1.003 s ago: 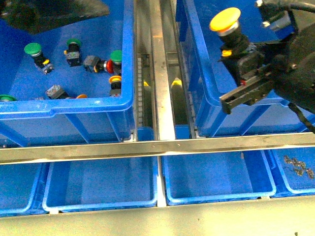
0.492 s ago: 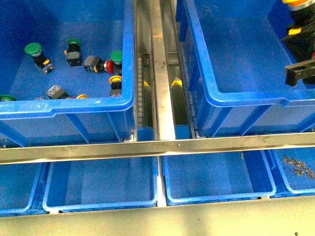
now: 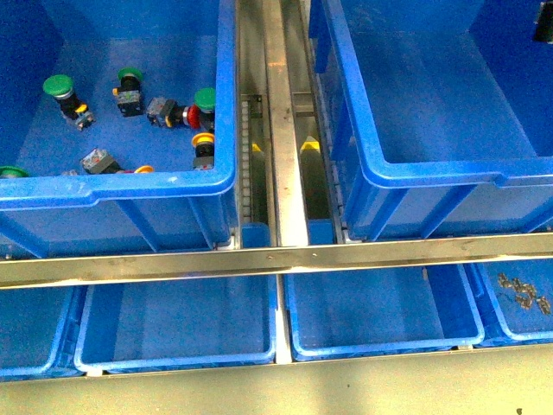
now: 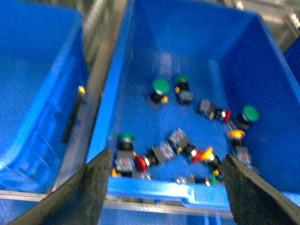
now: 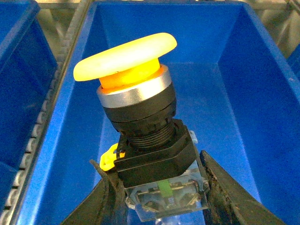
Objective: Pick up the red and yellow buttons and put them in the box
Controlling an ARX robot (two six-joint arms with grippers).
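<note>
My right gripper (image 5: 161, 187) is shut on the yellow button (image 5: 136, 93), gripping its black and clear body with the cap tilted up. It hangs over the empty blue box (image 5: 225, 93), which is the right crate (image 3: 432, 169) in the front view. Only a dark scrap of that arm (image 3: 544, 26) shows there. My left gripper (image 4: 168, 187) is open above the near rim of the left crate (image 4: 150, 187). In that crate lie a red button (image 3: 192, 117), a yellow button (image 3: 202, 138) and another red button (image 4: 139, 161) among green-capped switches (image 3: 58, 86).
A metal channel (image 3: 276, 112) runs between the two crates. A steel rail (image 3: 276, 255) crosses in front of them. Shallow blue trays (image 3: 177, 324) sit below it, and one at the right holds small metal parts (image 3: 523, 294).
My right gripper with the yellow button has moved right and up, almost out of the front view. The buttons in the left crate have not moved.
</note>
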